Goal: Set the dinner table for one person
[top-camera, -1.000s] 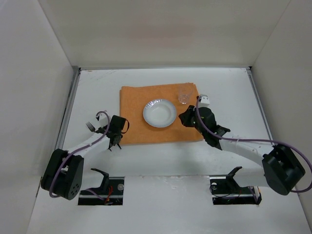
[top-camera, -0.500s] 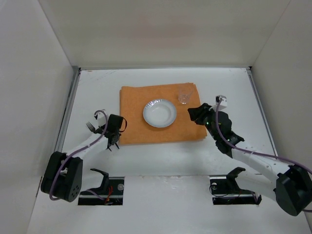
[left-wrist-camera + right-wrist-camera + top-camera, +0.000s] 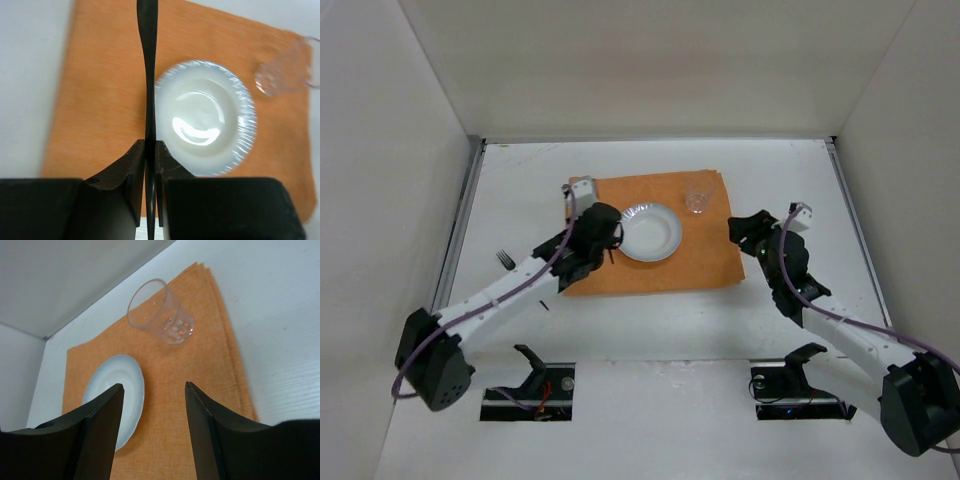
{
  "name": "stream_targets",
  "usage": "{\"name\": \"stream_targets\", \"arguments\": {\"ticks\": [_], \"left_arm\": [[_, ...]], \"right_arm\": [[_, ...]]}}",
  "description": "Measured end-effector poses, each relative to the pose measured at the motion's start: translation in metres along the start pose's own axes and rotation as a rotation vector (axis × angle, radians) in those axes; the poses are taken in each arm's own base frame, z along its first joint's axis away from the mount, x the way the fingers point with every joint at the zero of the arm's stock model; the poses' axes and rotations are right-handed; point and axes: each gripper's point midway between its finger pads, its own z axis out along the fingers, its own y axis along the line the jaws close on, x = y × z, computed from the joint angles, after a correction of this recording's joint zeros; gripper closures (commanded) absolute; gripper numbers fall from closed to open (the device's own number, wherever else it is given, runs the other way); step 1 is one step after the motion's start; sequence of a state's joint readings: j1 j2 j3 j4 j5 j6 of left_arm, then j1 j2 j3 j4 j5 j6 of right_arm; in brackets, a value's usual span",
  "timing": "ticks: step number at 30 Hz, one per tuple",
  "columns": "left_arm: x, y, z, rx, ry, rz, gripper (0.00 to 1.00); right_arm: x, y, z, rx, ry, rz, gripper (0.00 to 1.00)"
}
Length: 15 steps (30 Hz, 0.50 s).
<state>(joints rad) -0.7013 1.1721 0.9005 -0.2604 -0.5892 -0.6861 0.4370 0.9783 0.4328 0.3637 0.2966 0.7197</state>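
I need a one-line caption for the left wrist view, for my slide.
Left hand shut on a thin black utensil over the orange mat, beside the white plate.

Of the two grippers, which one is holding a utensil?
The left gripper: it is shut on a thin black utensil over the orange mat, beside the white plate. The right gripper is open and holds nothing.

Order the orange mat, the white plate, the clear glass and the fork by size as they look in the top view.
1. orange mat
2. white plate
3. clear glass
4. fork, close to the glass and too small to rank surely.
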Motion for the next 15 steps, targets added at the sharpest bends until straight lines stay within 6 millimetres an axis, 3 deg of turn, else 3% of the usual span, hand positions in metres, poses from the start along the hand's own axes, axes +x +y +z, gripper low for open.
{"name": "stream_targets", "arguments": {"ticks": [5, 8, 12, 15], "left_arm": [[0.045, -0.105, 0.007, 0.174, 0.079, 0.076, 0.97], [0.075, -0.153, 0.015, 0.245, 0.118, 0.097, 0.97], [0.108, -0.198, 0.023, 0.305, 0.154, 0.097, 0.97], [0.126, -0.217, 0.028, 0.326, 0.169, 0.075, 0.97]], "right_arm": [[-0.017, -0.016, 0.000, 0.064, -0.065, 0.023, 0.41], [-0.018, -0.021, 0.000, 0.083, -0.072, 0.029, 0.41], [-0.021, -0.024, 0.000, 0.093, -0.081, 0.043, 0.41], [-0.023, -0.026, -0.001, 0.095, -0.087, 0.051, 0.41]]}}
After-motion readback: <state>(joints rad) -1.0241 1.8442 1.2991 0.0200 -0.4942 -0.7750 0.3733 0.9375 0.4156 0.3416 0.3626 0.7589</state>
